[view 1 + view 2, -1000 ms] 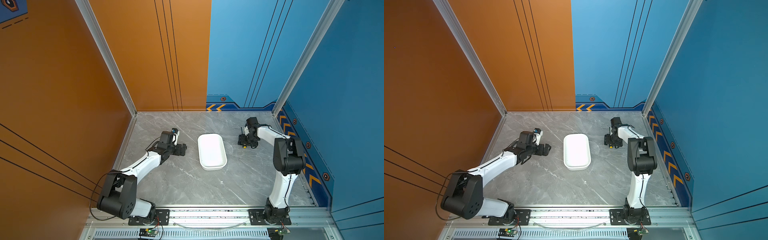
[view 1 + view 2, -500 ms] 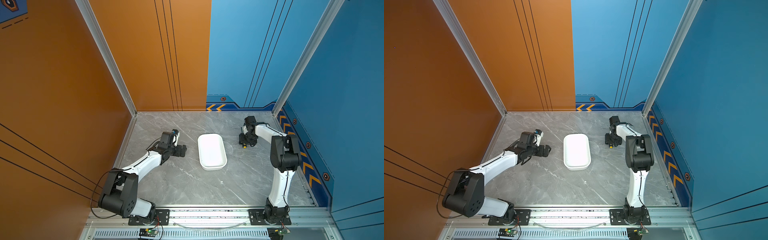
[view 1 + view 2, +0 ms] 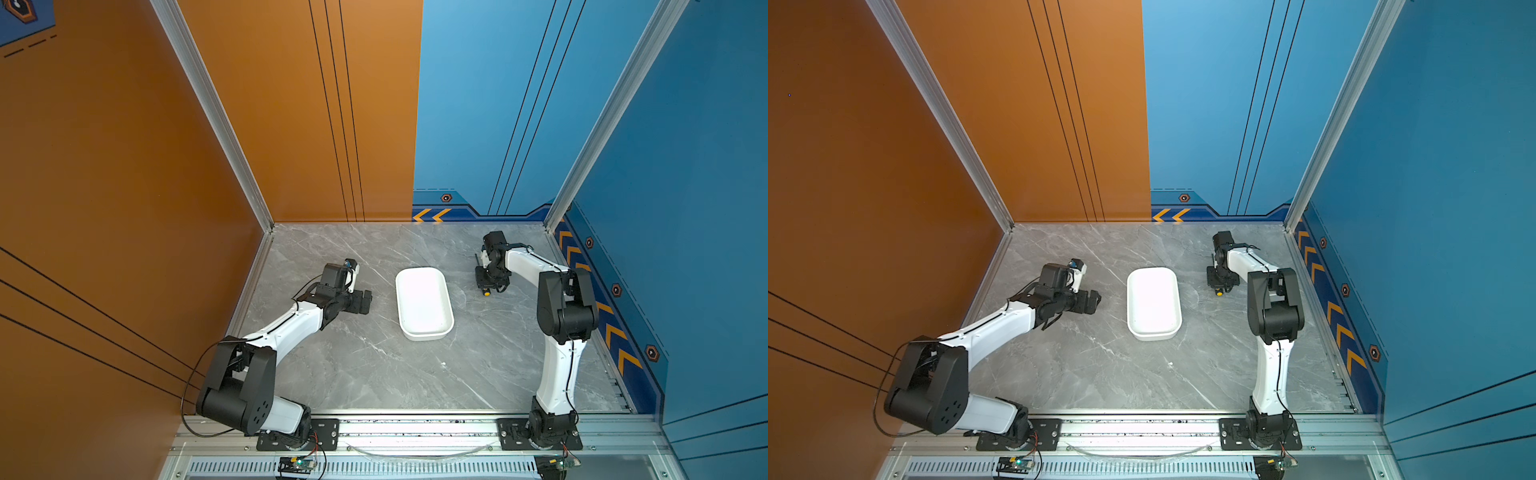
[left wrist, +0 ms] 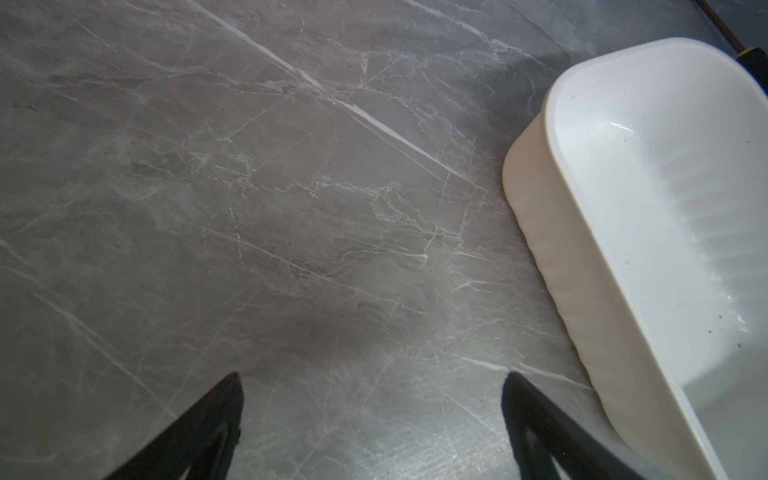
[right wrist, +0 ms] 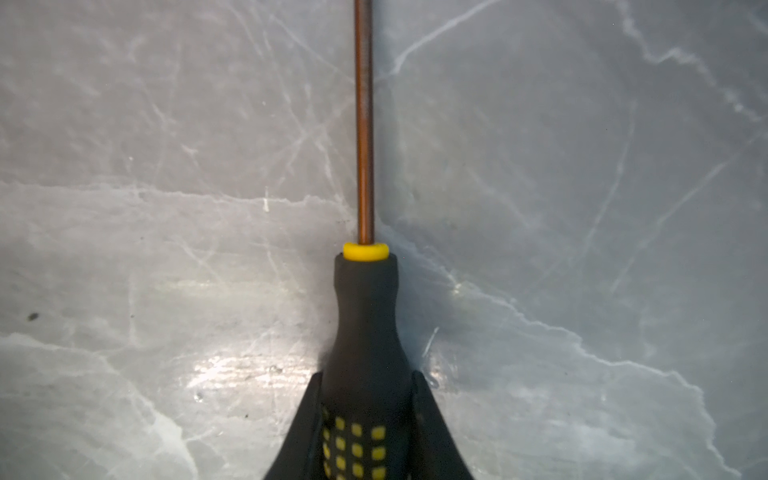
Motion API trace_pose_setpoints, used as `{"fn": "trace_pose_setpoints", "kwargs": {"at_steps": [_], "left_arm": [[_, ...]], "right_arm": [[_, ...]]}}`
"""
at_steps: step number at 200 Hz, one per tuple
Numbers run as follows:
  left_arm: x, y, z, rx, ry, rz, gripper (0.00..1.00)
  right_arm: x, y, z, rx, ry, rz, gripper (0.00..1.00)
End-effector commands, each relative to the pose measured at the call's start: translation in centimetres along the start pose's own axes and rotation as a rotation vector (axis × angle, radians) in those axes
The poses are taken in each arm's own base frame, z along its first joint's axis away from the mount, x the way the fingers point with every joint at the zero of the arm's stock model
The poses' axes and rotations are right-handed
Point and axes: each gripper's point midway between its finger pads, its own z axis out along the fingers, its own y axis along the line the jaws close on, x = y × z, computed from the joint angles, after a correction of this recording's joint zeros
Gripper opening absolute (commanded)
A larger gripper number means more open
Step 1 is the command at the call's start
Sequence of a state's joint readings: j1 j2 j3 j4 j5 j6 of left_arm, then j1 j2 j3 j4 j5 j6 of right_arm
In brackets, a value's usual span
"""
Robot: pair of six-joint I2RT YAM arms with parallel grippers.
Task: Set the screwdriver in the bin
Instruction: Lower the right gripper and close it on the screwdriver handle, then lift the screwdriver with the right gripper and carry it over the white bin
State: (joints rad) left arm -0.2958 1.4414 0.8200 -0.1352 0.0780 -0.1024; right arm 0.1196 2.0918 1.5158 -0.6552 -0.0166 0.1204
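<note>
Snugly inside the right tool [image 5: 366, 378], handle of the screwdriver [image 5: 365, 307].

left wall [image 3: 104, 166]: orange, thin dark lines, left of frame
back wall [image 3: 478, 104]: orange half, blue half
right wall [image 3: 706, 166]: blue, orange chevrons [image 3: 615, 335] low
floor [image 3: 374, 374]: grey veined marble, lower centre

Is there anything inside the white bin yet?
Empty. The bin shows only its bare white floor; the screwdriver is outside, clamped between the right fingers.
</note>
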Motion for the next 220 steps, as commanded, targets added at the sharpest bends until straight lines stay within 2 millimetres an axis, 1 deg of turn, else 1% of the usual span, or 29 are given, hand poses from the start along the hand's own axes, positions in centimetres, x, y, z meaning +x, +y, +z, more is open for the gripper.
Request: {"fn": "trace_pose_setpoints", "kwargs": {"at_steps": [1,7,13,23,35,36,39,69,93,107,126,138,151,159,167,179,196,220], "left_arm": [[-0.2,0.1,-0.4,-0.022,0.006,0.021,0.98],[-0.3,0.2,-0.5,-0.025,0.005,0.022,0.98],[-0.1,0.2,-0.5,-0.026,0.007,0.021,0.98],[-0.1,0.3,-0.6,-0.029,0.004,0.022,0.98],[0.0,0.3,-0.6,-0.031,0.006,0.023,0.98],[0.0,0.3,-0.6,-0.032,0.006,0.023,0.98],[-0.1,0.3,-0.7,-0.031,0.005,0.025,0.98],[-0.1,0.4,-0.7,-0.034,0.002,0.023,0.98],[-0.2,0.4,-0.7,-0.036,0.003,0.024,0.98],[-0.1,0.5,-0.7,-0.037,0.003,0.021,0.98],[-0.2,0.4,-0.7,-0.035,0.001,0.022,0.98],[-0.2,0.4,-0.7,-0.036,0.000,0.020,0.98],[-0.3,0.4,-0.7,-0.034,-0.001,0.019,0.98],[-0.4,0.4,-0.8,-0.035,-0.005,0.016,0.98],[-0.4,0.4,-0.8,-0.032,-0.006,0.014,0.98],[-0.5,0.3,-0.9,-0.026,-0.007,0.010,0.98],[-0.4,0.1,-0.9,-0.018,-0.007,0.008,0.98],[-0.4,0.1,-0.8,-0.015,-0.008,0.007,0.98]], "right_arm": [[2.6,-0.9,0.6,0.043,0.092,-0.004,0.08],[2.6,-0.9,0.5,0.039,0.091,-0.001,0.03],[2.6,-0.9,0.4,0.034,0.090,0.002,0.00],[2.5,-0.8,0.1,0.027,0.085,0.008,0.00],[2.8,-0.6,0.2,0.012,0.092,0.015,0.00],[2.4,-0.5,-0.4,0.009,0.076,0.015,0.00],[2.2,-0.4,-1.0,0.001,0.062,0.017,0.00],[1.5,0.7,-3.6,-0.074,0.009,0.037,0.00],[1.2,1.5,-6.3,-0.126,-0.040,0.049,0.00],[1.2,1.9,-8.3,-0.159,-0.073,0.057,0.00],[1.4,3.0,-11.3,-0.216,-0.115,0.062,0.00],[1.9,4.0,-13.2,-0.244,-0.140,0.055,0.00],[2.7,5.4,-15.3,-0.288,-0.168,0.054,0.00],[3.3,6.5,-16.3,-0.315,-0.178,0.059,0.00],[4.0,8.0,-17.5,-0.342,-0.191,0.042,0.00],[5.2,9.9,-18.8,-0.354,-0.208,0.020,0.00],[7.0,12.7,-19.8,-0.385,-0.206,0.004,0.00],[8.7,15.6,-19.6,-0.422,-0.199,0.034,0.00]]}}
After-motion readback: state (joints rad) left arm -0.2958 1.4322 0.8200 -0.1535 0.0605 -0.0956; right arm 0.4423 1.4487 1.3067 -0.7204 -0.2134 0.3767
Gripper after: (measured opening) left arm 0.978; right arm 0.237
